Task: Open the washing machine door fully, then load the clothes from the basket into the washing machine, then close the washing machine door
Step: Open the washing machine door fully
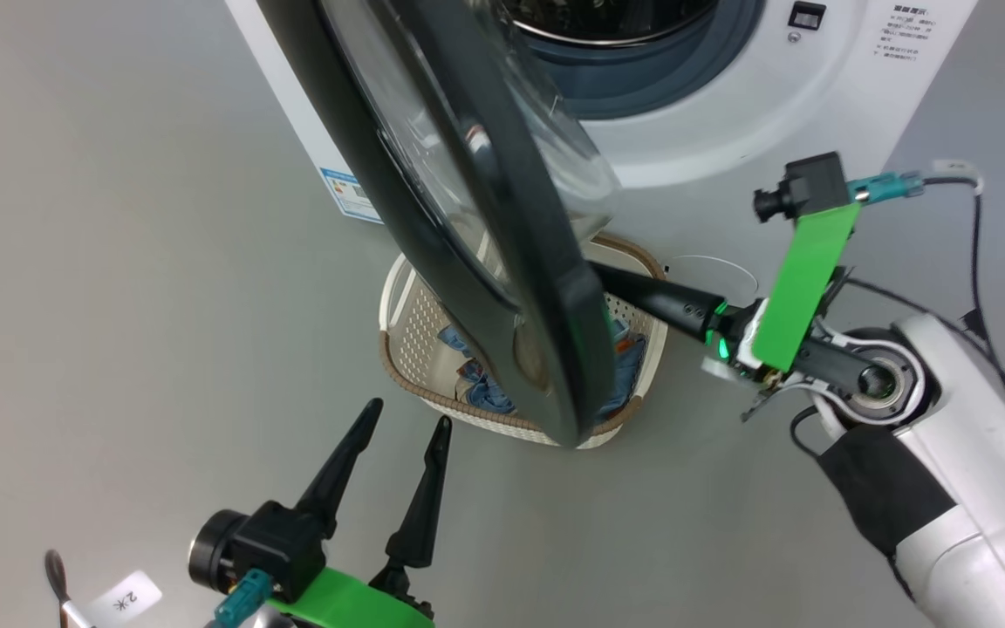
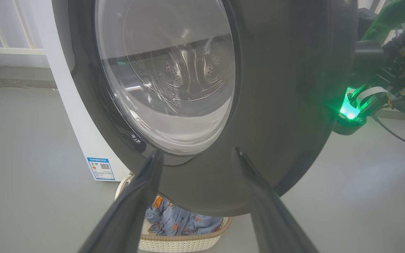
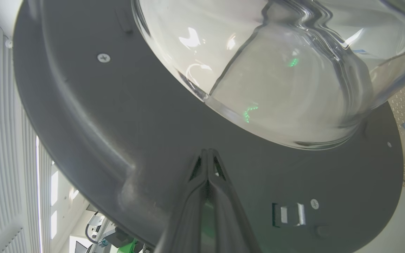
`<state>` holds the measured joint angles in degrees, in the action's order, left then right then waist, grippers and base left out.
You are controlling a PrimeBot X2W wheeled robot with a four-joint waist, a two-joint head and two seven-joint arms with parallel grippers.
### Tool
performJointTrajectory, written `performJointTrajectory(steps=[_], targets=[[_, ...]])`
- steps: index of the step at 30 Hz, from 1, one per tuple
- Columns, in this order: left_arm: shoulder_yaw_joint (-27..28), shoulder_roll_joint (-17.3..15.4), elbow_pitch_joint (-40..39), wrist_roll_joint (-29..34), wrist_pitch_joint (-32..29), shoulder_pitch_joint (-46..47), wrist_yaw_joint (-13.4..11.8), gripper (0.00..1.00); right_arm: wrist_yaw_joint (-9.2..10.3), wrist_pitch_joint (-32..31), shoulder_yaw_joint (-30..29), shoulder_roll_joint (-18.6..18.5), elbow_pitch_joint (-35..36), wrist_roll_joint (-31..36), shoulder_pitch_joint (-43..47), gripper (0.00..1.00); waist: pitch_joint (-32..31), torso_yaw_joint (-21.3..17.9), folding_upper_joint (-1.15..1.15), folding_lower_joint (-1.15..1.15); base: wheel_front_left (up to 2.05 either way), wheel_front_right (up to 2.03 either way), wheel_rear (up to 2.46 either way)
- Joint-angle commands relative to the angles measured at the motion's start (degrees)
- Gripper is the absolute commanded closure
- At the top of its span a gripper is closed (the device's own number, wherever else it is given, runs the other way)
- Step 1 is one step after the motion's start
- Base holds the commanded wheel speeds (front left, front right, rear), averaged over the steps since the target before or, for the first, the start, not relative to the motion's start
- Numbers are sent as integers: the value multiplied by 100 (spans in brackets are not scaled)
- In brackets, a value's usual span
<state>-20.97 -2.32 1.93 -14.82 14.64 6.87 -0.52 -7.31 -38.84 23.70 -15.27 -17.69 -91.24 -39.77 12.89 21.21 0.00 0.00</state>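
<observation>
Presently, entries in order from the working tool outward.

1. Right gripper (image 3: 207, 154): fingers pressed together, holding nothing; tips set against the inner face of the washing machine door (image 3: 118, 123), just below the glass bowl (image 3: 276, 88). Judged purpose: a closed pair makes a stiff pusher for swinging the door wider.

2. Washing machine door: partly open, seen edge-on in the head view, hanging over the basket. Not yet fully open, so step one is judged unfinished. A metal latch (image 3: 290, 214) sits on the rim near the tips.

3. Left gripper (image 1: 409, 414): fingers spread wide, empty, low on the door's outer side, apart from it and near the basket. Judged purpose: waiting ready for the clothes, clear of the door's swing.

4. Basket (image 1: 420, 323): cream, perforated, brown rim; on the grey floor (image 1: 119, 305) just before the machine, partly hidden by the door. Placed close, apparently for a short carry to the drum.

5. Clothes (image 2: 178, 221): blue-grey with orange motifs, all in the basket.

6. Washing machine (image 1: 729, 113): white; grey gasket (image 1: 642, 74) and steel drum (image 1: 607, 17) exposed; blue label (image 1: 347, 192) on its side.
</observation>
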Motion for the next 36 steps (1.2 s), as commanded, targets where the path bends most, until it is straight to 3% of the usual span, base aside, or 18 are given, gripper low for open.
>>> performJointTrajectory(steps=[1, 16, 23, 25, 26, 27, 28, 29, 36], targets=[[227, -55, -106, 53, 36, 18, 21, 0, -18, -54, 117, 168, 211, 59, 86, 100, -27, 26, 0, 1, 0, 0, 0], [289, -55, -32, 100, 36, -87, 74, 0, -18, -130, 390, 488, 359, 118, 359, 100, -239, 102, 0, 1, 0, 0, 0], [426, -55, 67, 247, 36, -153, 222, 0, -18, 76, 411, 501, 264, 247, 456, 98, -376, -26, 0, 0, 0, 0, 0], [478, -55, 121, 309, 36, -162, 291, 0, -18, 209, 385, 485, 254, 280, 507, 60, -414, -89, 0, 0, 0, 0, 0], [478, -55, 121, 309, 36, -162, 291, 0, -18, 209, 385, 485, 254, 280, 507, 60, -414, -89, 0, 0, 0, 0, 0], [509, -55, 147, 334, 36, -164, 319, 0, -18, 266, 379, 471, 250, 295, 538, 39, -425, -127, 0, 0, 0, 0, 0], [541, -55, 172, 352, 36, -165, 347, 0, -18, 320, 375, 450, 246, 308, 575, 7, -441, -167, 0, 0, 0, 0, 0], [575, -55, 192, 359, 36, -166, 372, 0, -18, 373, 373, 423, 241, 322, 616, 0, -453, -206, 0, 0, 0, 0, 0], [833, -55, 306, 442, 36, -206, 534, 0, -18, 722, 431, 186, 186, 397, 938, 0, -557, -521, 0, 0, 0, 0, 0]])
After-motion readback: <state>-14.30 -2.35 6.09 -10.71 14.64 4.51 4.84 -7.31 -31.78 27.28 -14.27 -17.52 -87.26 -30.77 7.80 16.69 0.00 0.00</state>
